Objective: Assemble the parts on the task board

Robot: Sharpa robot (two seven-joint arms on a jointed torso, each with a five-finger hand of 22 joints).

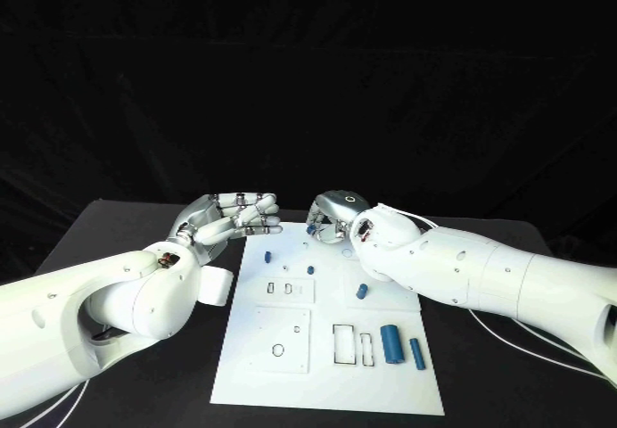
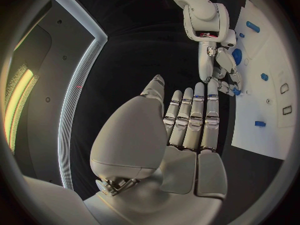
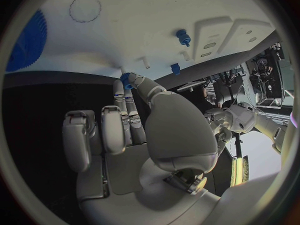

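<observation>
The task board (image 1: 328, 357) lies flat in the middle of the black table (image 1: 116, 223), and both arms reach in toward its far end.

The left hand (image 1: 232, 218) hangs just off the board's far left corner, palm turned toward the board. In the left wrist view its fingers (image 2: 190, 117) lie straight and side by side, the thumb apart from them, and nothing is in the hand (image 2: 169, 135).

The right hand (image 1: 341, 218) is over the board's far edge, wrist bent so the fingers point down at the plate. In the right wrist view two fingers curl in toward the palm while the thumb and a fingertip (image 3: 134, 80) meet on a small blue toothed part (image 3: 126, 80) right at the board's surface; it seems to be pinched there, though I cannot tell whether the part is lifted or seated.

The other blue parts sit apart from both hands: small pieces (image 1: 267, 257) just inside the far edge, one (image 1: 363, 290) mid-board, and two long upright blocks (image 1: 390, 344) near the board's near right corner.
</observation>
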